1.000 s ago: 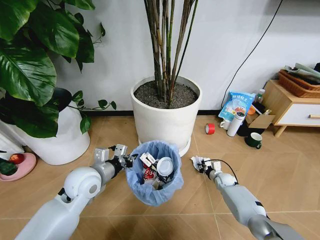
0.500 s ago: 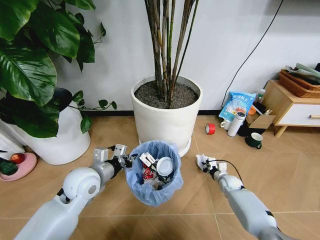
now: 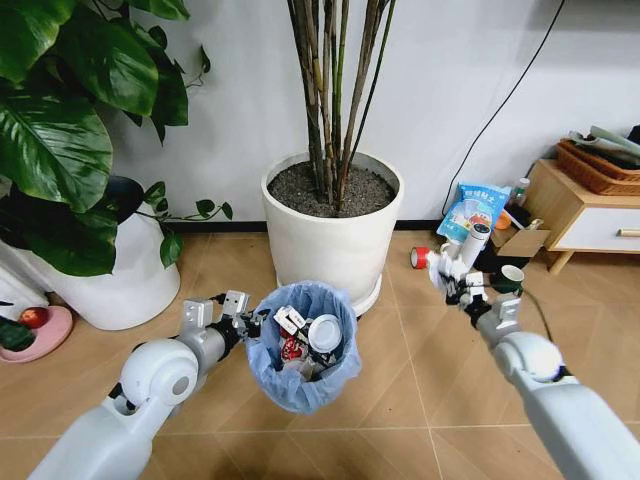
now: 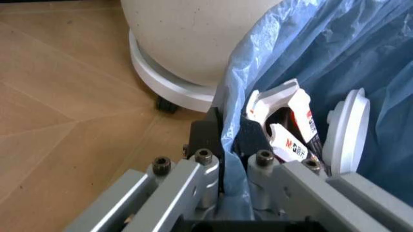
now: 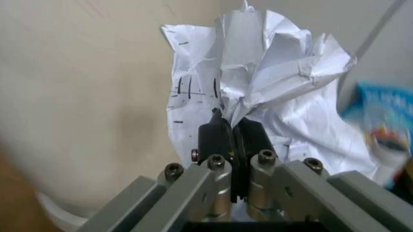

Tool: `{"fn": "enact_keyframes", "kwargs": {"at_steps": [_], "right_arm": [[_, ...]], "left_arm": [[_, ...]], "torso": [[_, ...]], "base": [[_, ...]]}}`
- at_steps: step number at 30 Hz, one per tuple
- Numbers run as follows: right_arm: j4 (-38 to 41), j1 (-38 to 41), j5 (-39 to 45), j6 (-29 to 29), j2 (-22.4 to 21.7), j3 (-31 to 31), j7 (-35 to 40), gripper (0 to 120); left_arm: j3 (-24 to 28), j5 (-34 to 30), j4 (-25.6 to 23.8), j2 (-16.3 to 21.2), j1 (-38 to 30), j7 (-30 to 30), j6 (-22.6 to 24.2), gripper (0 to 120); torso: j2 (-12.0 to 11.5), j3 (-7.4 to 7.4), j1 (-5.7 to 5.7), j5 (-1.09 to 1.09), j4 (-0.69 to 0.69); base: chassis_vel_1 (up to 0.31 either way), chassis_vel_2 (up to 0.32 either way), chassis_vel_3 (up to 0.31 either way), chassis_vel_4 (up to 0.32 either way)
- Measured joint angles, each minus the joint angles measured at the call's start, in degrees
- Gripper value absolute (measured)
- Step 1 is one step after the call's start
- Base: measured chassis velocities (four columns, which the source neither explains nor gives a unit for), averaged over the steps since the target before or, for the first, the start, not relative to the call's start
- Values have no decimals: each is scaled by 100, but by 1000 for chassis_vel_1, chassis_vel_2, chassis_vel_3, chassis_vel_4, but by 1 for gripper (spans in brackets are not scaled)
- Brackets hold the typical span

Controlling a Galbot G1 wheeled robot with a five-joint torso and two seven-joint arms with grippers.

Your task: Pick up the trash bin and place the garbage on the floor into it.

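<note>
Trash bin (image 3: 303, 352): held by left gripper (image 3: 250, 322) pinched on its rim, several scraps inside. Right gripper (image 3: 452, 281): clamped on crumpled paper wad (image 5: 258, 96), lifted beside the bin, not yet dropped in

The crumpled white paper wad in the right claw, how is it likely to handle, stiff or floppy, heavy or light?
Probably light: the right claw holds the crumpled white paper wad by a thin pinch of one edge. Likely springy rather than stiff, since its creased folds fan out loosely above the fingers. It may slip, as only a small fold is gripped.
</note>
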Motion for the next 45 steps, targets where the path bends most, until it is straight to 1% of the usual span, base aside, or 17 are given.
{"fn": "enact_keyframes", "kwargs": {"at_steps": [1, 5, 6, 9, 14, 17, 19, 20, 23, 28, 31, 38, 40, 41, 43, 44, 45], "right_arm": [[0, 0, 0, 0, 0, 0, 0, 0], [1272, -381, 272, -147, -244, 110, 155, 0], [1272, -381, 272, -147, -244, 110, 155, 0], [2354, -77, 716, -443, -462, -400, 421, 0], [2727, 217, 991, -682, -725, -893, 489, 0], [2805, 320, 1109, -692, -912, -1106, 454, 0], [2868, 464, 1235, -686, -1109, -1431, 338, 0], [2868, 464, 1235, -686, -1109, -1431, 338, 0], [2869, 607, 1255, -644, -1201, -1879, 233, 0], [2795, 725, 1180, -615, -1174, -2290, 163, 0], [2628, 910, 1125, -614, -1031, -2620, 159, 0], [2397, 1035, 1015, -656, -848, -2863, 207, 0], [2335, 1000, 975, -662, -822, -2902, 261, 10], [2335, 1000, 975, -662, -822, -2902, 261, 10], [2267, 988, 934, -658, -795, -2922, 278, 20], [2267, 988, 934, -658, -795, -2922, 278, 20], [2247, 987, 921, -654, -788, -2931, 280, 25]], "left_arm": [[0, 0, 0, 0, 0, 0, 0, 0], [-25, -16, -18, -16, 27, -100, 0, 0], [-25, -16, -18, -16, 27, -100, 0, 0], [19, -58, -10, -64, -15, -151, 0, 0], [144, -139, 100, -91, -158, -151, 0, 0], [206, -170, 168, -92, -252, -140, 0, 0], [305, -247, 261, -117, -399, -148, 0, 0], [305, -247, 261, -117, -399, -148, 0, 0], [437, -480, 326, -128, -571, -295, 0, 0], [544, -643, 373, -121, -723, -404, 0, 0], [618, -706, 400, -118, -820, -447, 0, 0], [644, -731, 407, -118, -860, -465, 0, 0], [644, -731, 410, -108, -865, -465, 0, 0], [644, -731, 410, -108, -865, -465, 0, 0], [644, -732, 423, -112, -876, -463, 0, 0], [644, -732, 423, -112, -876, -463, 0, 0], [649, -732, 428, -120, -881, -463, 0, 0]], "torso": [[0, 0, 0, 0, 0], [0, 0, 0, 0, -2], [0, 0, 0, 0, -2], [0, 0, 0, -1, 3], [0, 1, 0, -1, 2], [0, 1, 0, -1, 0], [0, 1, 0, -1, 0], [0, 1, 0, -1, 0], [0, 1, 0, -1, 0], [0, 1, 0, -1, 0], [0, 1, 0, -1, 0], [0, 1, 0, -1, 1], [0, 1, 0, -1, 0], [0, 1, 0, -1, 0], [0, 1, 0, -1, 0], [0, 1, 0, -1, 0], [0, 1, 0, 0, 0]], "base": [[0, 0, 0, 0], [0, 0, 0, 0], [0, 0, 0, 0], [0, 0, 0, 0], [0, 0, 0, 0], [0, 0, 0, 0], [0, 0, 0, 0], [0, 0, 0, 0], [0, 0, 0, 0], [0, 0, 0, 0], [0, 0, 0, 0], [0, 0, 0, 0], [0, 0, 0, 0], [0, 0, 0, 0], [0, 0, 0, 0], [0, 0, 0, 0], [0, 0, 0, 0]]}}
